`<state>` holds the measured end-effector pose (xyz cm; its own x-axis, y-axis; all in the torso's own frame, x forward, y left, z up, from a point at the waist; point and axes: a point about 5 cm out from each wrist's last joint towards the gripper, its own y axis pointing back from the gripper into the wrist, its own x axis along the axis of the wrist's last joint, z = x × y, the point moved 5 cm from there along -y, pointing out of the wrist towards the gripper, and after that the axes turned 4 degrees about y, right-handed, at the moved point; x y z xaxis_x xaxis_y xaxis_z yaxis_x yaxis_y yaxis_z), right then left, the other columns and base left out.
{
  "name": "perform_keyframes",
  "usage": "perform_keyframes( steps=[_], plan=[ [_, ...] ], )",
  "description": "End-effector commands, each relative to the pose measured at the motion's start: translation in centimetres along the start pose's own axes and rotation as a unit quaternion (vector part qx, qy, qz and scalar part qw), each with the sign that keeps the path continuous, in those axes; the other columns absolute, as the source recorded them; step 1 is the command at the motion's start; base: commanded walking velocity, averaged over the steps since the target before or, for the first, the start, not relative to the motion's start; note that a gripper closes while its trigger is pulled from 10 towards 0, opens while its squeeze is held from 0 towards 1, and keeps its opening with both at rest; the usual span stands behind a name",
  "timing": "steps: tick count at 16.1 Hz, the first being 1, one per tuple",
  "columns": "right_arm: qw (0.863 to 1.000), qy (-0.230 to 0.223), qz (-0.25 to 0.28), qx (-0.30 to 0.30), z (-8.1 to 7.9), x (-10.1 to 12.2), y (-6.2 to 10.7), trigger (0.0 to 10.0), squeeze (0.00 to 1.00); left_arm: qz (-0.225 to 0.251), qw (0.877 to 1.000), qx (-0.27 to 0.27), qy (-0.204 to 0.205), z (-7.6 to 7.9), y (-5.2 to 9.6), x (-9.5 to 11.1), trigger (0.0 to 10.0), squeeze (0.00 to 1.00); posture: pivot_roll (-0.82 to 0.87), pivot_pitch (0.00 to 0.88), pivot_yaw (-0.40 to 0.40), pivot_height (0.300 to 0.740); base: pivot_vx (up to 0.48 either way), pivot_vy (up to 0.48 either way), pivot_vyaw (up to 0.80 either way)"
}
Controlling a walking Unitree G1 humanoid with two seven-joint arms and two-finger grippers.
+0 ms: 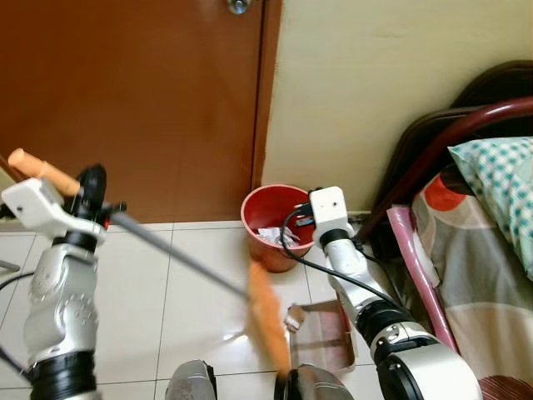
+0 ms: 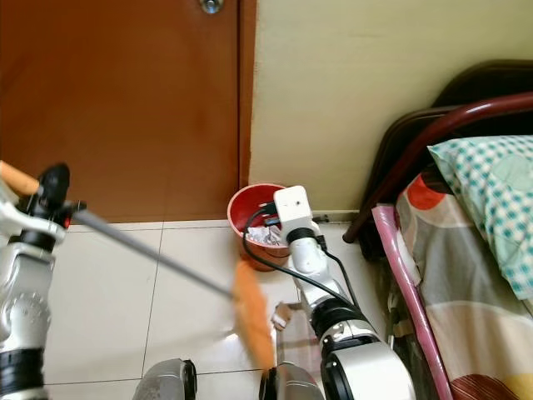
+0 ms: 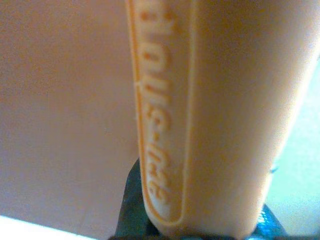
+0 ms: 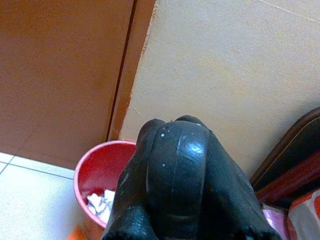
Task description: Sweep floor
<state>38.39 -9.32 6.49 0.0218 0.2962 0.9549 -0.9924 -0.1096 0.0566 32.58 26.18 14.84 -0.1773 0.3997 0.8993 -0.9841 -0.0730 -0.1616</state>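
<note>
Left gripper (image 1: 83, 193): clamped on orange grip of broom (image 1: 268, 321), held high at left.
Broom: shaft slanting down rightward, orange bristle head on tiled floor (image 1: 200, 292) mid-frame.
Debris (image 1: 294, 317): small pale scrap just beside bristles, near dustpan (image 1: 325, 333).
Bin (image 1: 271, 225): red, by door (image 1: 133, 100), crumpled paper inside.
Right gripper (image 4: 177, 175): fingers together, raised near bin; hold on anything not discernible.
Progress: judged late; scrap not yet in dustpan.

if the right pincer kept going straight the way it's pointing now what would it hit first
Probably the cream wall just above the red bin, near the door frame. The right pincer aims slightly over the bin's rim, though depth is hard to judge, so it might clip the bin first.
</note>
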Motion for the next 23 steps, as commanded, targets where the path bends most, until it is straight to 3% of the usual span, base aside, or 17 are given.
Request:
perform_keyframes(
  steps=[1,4,7,10,12,17,23],
  plan=[
    [1.0,-0.017,-0.002,-0.005,0.2,-0.1,0.0,10.0,0.0,0.002,1.0,-0.019,0.006,0.6,0.0,0.0,10.0,0.0,0.14,0.024,-0.072,0.74,0.0,0.0,0.0],
    [1.0,-0.027,0.011,-0.001,0.7,0.5,-0.3,10.0,0.0,-0.032,0.999,-0.024,-0.025,0.1,0.7,-2.5,10.0,0.0,0.13,0.003,-0.074,0.74,0.0,0.0,0.0],
    [0.999,-0.027,0.02,0.024,-0.2,0.9,-0.4,10.0,0.0,-0.053,0.991,-0.082,-0.093,2.3,1.2,-4.5,10.0,0.0,0.13,0.0,-0.075,0.74,0.0,0.0,0.0],
    [0.999,0.0,0.041,0.03,-0.4,1.9,-0.7,10.0,0.0,-0.04,0.98,-0.107,-0.161,2.8,1.3,-4.1,10.0,0.0,0.14,0.005,-0.07,0.74,0.0,0.0,0.0],
    [0.998,0.018,0.059,0.032,-0.5,2.7,-0.8,10.0,0.0,-0.017,0.969,-0.097,-0.227,2.0,1.2,-3.1,10.0,0.0,0.15,0.018,-0.066,0.74,0.0,0.0,0.0],
    [0.988,0.07,0.137,0.025,-0.2,6.1,-1.3,10.0,0.0,-0.007,0.963,-0.079,-0.257,1.5,1.3,-3.2,10.0,0.0,0.14,0.046,-0.054,0.74,0.0,0.0,0.0],
    [0.991,0.068,0.11,0.035,-1.1,3.9,-0.3,10.0,0.0,-0.013,0.961,-0.077,-0.267,1.2,1.8,-3.8,10.0,0.0,0.15,0.075,-0.05,0.74,0.0,0.0,0.0]
  ],
)
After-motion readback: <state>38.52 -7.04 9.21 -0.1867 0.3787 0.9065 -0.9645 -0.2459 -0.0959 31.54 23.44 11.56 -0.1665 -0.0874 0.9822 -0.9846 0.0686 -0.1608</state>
